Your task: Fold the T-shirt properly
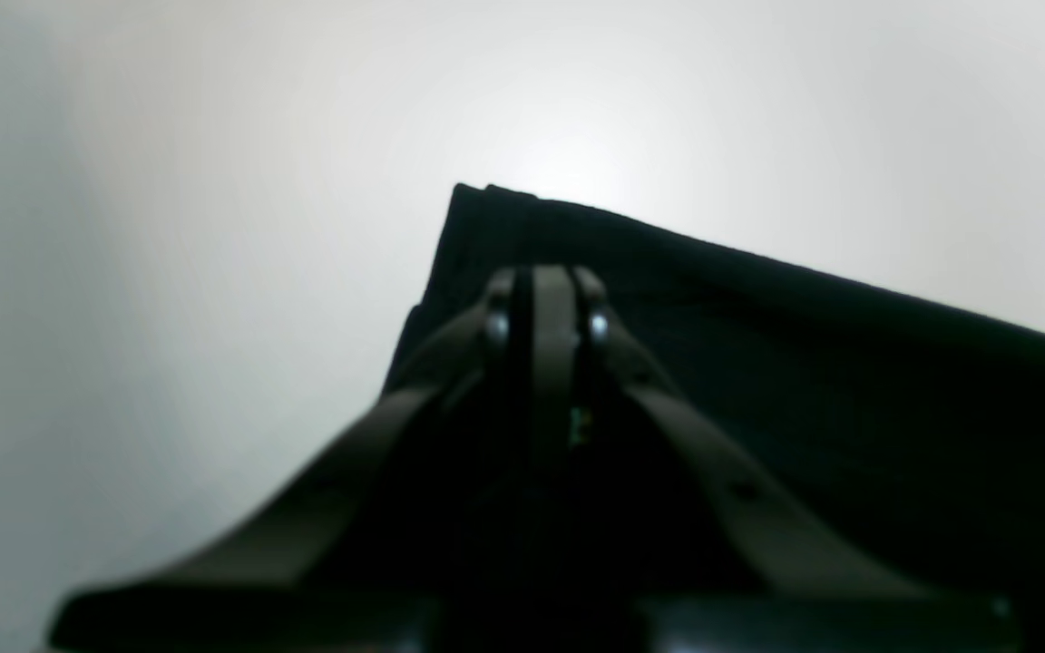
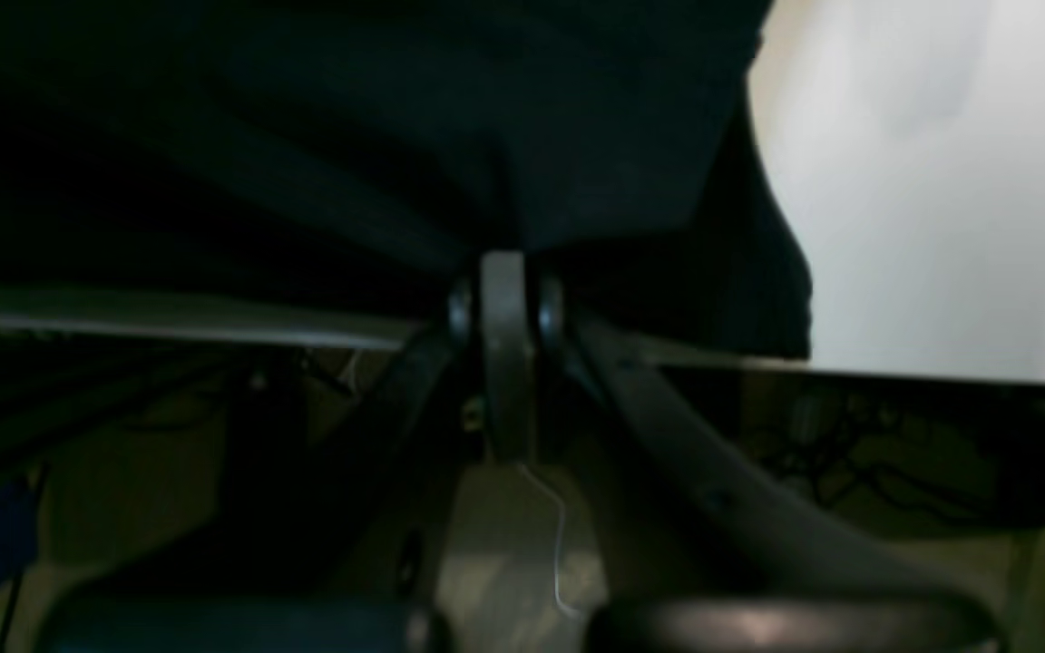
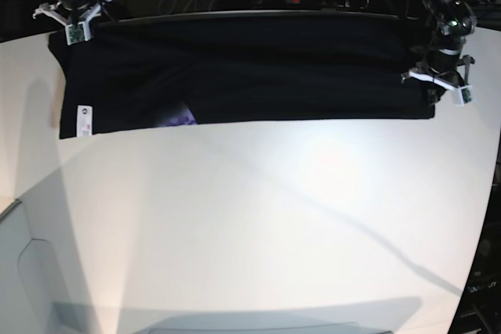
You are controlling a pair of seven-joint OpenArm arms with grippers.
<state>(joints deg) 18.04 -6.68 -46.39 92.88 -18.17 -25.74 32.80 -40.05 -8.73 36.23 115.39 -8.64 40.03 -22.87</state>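
Your large black cloth T-shirt (image 3: pixel 258 76) lies stretched in a long band along the far edge of the white desk (image 3: pixel 250 224), likely pulled taut for the next fold. The left tool (image 3: pixel 446 84) is closed at one end; the right tool (image 3: pixel 76 21) pinches the opposite edge.

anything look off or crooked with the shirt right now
Mostly tidy: the black T-shirt lies as a long folded band along the table's far edge. One oddity: its lower edge steps down near the white label, so that end hangs lower than the rest, and a purple print peeks out there.
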